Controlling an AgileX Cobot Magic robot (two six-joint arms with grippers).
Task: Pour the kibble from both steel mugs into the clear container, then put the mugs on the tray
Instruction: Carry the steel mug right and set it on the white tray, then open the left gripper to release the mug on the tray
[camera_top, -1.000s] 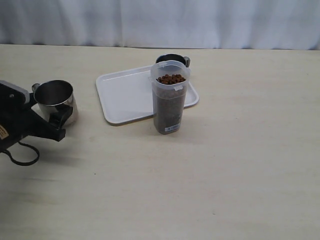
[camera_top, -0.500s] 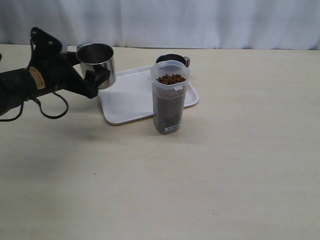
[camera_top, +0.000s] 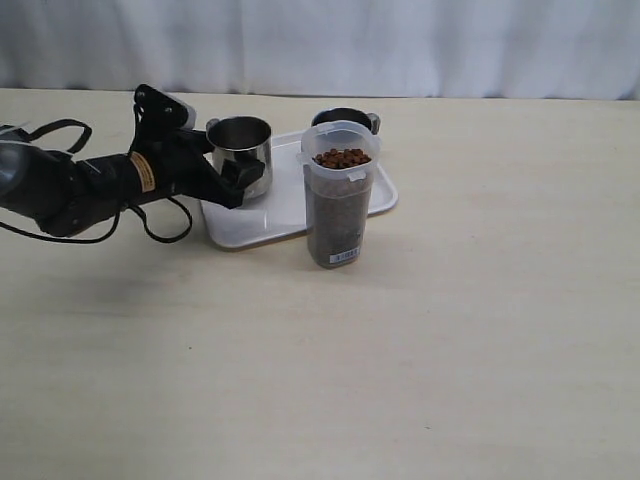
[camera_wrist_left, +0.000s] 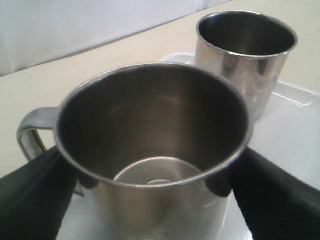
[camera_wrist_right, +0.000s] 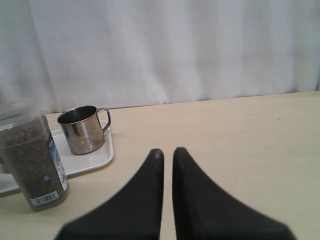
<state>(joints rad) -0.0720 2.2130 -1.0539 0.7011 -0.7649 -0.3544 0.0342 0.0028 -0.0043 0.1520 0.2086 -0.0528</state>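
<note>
My left gripper (camera_top: 236, 176) is shut on an empty steel mug (camera_top: 241, 155), upright over the left part of the white tray (camera_top: 262, 205). In the left wrist view that mug (camera_wrist_left: 155, 150) fills the frame between my black fingers (camera_wrist_left: 35, 195), with nothing inside. The second steel mug (camera_top: 346, 120) stands on the tray's far side, also empty (camera_wrist_left: 245, 55). The clear container (camera_top: 339, 195) stands in front of the tray, full of reddish-brown kibble (camera_top: 342, 158). My right gripper (camera_wrist_right: 167, 152) is shut, holds nothing, and is outside the exterior view.
A white curtain (camera_top: 320, 45) backs the pale wooden table (camera_top: 450, 330). Black cable (camera_top: 60, 130) loops beside the left arm. From the right wrist view, the container (camera_wrist_right: 30, 155) and the far mug (camera_wrist_right: 84, 129) lie off to one side.
The left arm has carried its mug from the table's left edge up and rightward, and now holds it low over the tray. Container and far mug have not moved.
</note>
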